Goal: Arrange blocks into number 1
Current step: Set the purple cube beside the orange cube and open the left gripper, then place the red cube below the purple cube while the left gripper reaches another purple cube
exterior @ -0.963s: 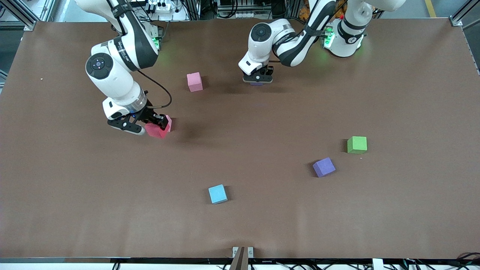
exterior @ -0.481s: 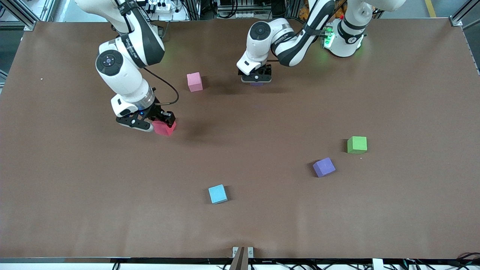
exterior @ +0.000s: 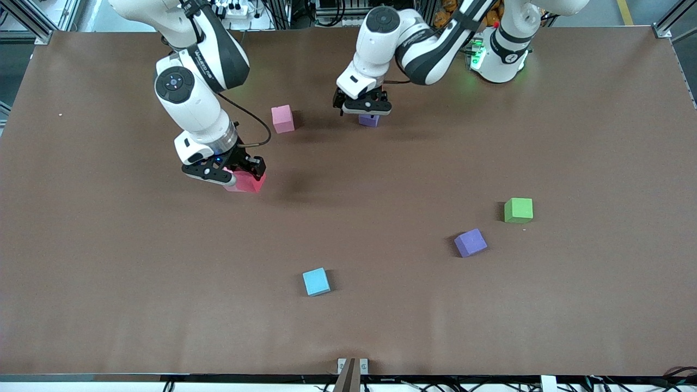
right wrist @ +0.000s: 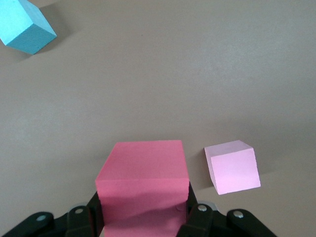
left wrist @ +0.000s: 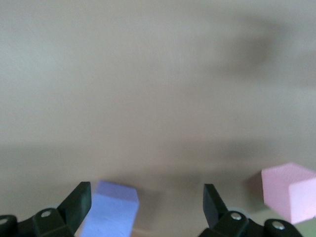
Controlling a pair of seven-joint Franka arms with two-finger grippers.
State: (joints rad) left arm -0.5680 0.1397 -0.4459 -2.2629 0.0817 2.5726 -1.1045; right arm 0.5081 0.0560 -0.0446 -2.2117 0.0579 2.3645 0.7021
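My right gripper (exterior: 242,175) is shut on a red block (exterior: 249,183) and holds it high above the table; in the right wrist view the red block (right wrist: 143,173) fills the jaws. A pink block (exterior: 282,118) stands close by on the table. My left gripper (exterior: 364,108) hangs open well above a purple block (exterior: 369,121), which rests free on the table beside one finger (left wrist: 76,205). The pink block (left wrist: 289,192) shows at that view's edge. A second purple block (exterior: 470,242) lies toward the left arm's end, nearer the front camera.
A green cube (exterior: 518,210) sits beside the second purple block, slightly farther from the front camera. A light-blue cube (exterior: 316,281) lies mid-table, nearest the front camera. Both are apart from the grippers.
My left gripper has opened, let go of the purple block and risen off it. My right arm has carried the red block sideways toward the left arm's end.
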